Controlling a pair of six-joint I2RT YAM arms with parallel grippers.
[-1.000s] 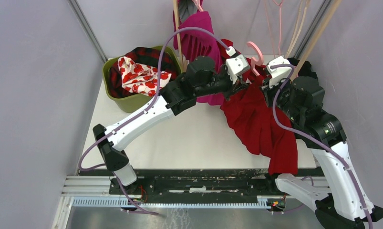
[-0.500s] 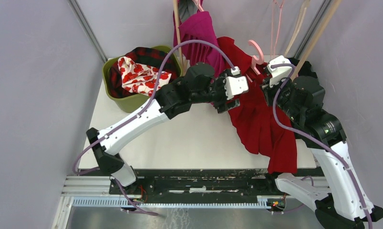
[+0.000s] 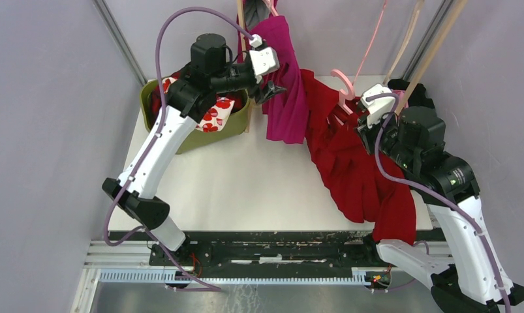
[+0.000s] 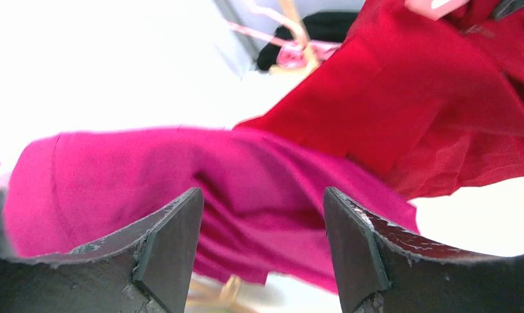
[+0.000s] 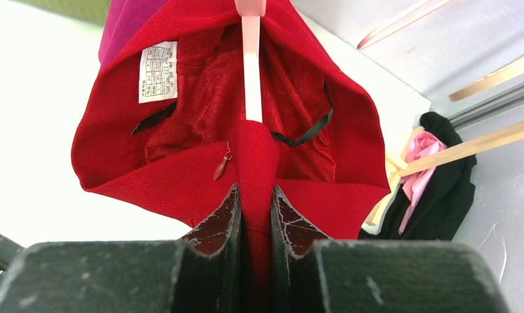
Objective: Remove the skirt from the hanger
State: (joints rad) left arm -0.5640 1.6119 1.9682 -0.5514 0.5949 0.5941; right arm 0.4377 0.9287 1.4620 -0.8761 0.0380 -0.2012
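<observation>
- One red skirt [image 3: 354,169] lies along the right side of the bench [image 3: 246,182]. As far as the right wrist view shows, its waist is still around the pink hanger [image 3: 346,78].
- A second ago the left end effector [image 3: 272,91] was shut at that waist. Now it has let go and swung off toward the far-left corner, jaws wide and empty. It faces the magenta garment [image 3: 284,85] beside the green basket [image 3: 181,140].
- The right end effector [image 5: 254,195] alone holds the skirt, clamped on a fold of the waistband just below the hanger bar.
- My judgement: one side may be freed, but the removal is not finished.
- The skirt's long axis runs with the waist toward the far edge and the hem toward the near-right corner, spilling over the near edge.
</observation>
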